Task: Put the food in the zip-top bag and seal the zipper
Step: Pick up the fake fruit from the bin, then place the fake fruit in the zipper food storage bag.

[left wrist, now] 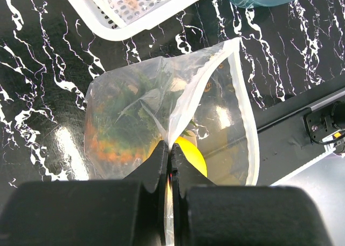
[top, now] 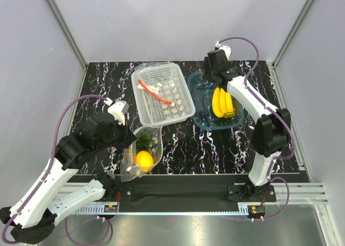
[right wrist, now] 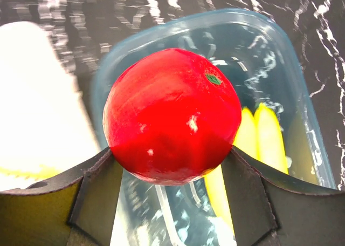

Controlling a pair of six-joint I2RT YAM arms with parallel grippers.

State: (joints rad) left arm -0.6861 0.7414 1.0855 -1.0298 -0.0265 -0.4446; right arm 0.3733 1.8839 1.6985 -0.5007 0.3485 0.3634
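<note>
Squarely, the red fruit (right wrist: 172, 111) sits gripped inside the right tool (right wrist: 171, 155).

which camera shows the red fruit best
Right wrist: the red fruit fills the frame, clamped in the right gripper above the blue tub. In the top external view the gripper hides it; the left wrist view misses it.

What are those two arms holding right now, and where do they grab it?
The left tool pinches the zip-top bag at its mouth edge. The right tool clamps the red fruit by its opposite sides.
</note>
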